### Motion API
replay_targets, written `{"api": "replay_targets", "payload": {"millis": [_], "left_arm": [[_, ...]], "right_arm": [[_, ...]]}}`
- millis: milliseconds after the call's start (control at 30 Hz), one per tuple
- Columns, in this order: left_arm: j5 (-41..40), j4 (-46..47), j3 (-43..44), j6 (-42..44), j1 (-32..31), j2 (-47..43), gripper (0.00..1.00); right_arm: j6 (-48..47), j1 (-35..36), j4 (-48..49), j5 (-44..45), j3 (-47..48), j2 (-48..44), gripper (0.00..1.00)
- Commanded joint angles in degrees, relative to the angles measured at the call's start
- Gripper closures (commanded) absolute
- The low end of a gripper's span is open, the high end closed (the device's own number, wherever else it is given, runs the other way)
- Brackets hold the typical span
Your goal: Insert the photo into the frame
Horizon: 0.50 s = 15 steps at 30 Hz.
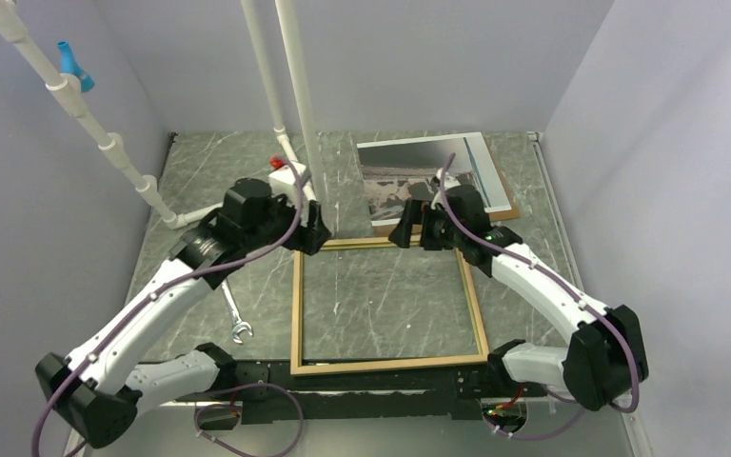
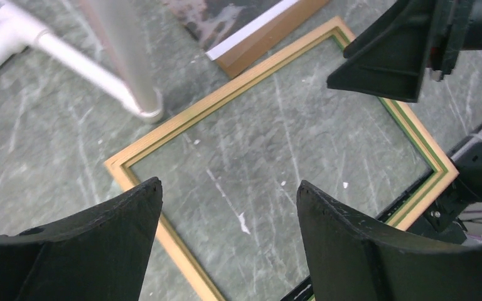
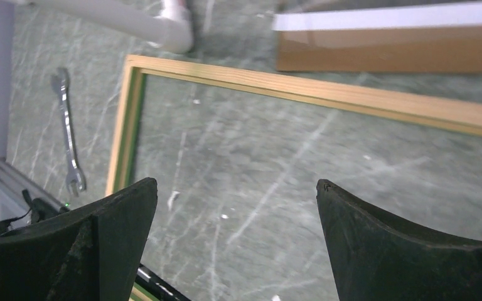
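The frame [image 1: 297, 305] lies flat on the table's middle, tan face up, with the green marble showing through its pane. The photo [image 1: 409, 157] lies face up at the back right on a brown backing board [image 1: 506, 205], just beyond the frame's far edge. My left gripper [image 1: 314, 233] is open and empty above the frame's far left corner [image 2: 226, 94]. My right gripper [image 1: 405, 233] is open and empty above the frame's far edge [image 3: 351, 100]. In the left wrist view my left gripper [image 2: 229, 185] hovers over the pane; in the right wrist view my right gripper [image 3: 237, 183] does too.
A small wrench [image 1: 236, 319] lies left of the frame, also in the right wrist view [image 3: 69, 138]. White pipes [image 1: 290, 95] rise from a base behind the left gripper. Grey walls enclose the table on three sides.
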Motion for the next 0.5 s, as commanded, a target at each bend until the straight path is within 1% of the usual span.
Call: {"api": "replay_targets", "payload": {"millis": [0,100,200,333,467], "left_arm": [[1.7,-2.2,-2.9,-0.8,5.9,-5.7,0.18],[4.5,-2.9,-3.6,-1.1,12.3,-7.2,0.17],[6.1,-4.7,-2.4,-1.4,18.8,-6.4,0.17],[5.1,-8.8,3.0,-1.5,26.8,-1.9,0.15],[8.0,-10.5,9.1,-3.2,35.5,4.4,0.16]], "right_arm": [[0.2,6.4,3.4,0.6,7.5,3.6,0.0],[-0.3,11.2,4.4,0.6,13.3,7.5,0.0],[-0.6,15.9,4.7,1.2,18.8,12.1,0.0],[-0.5,22.1,6.4,2.3,24.7,17.1,0.0],[-1.4,27.3,9.5,4.8,28.2,21.6,0.0]]}}
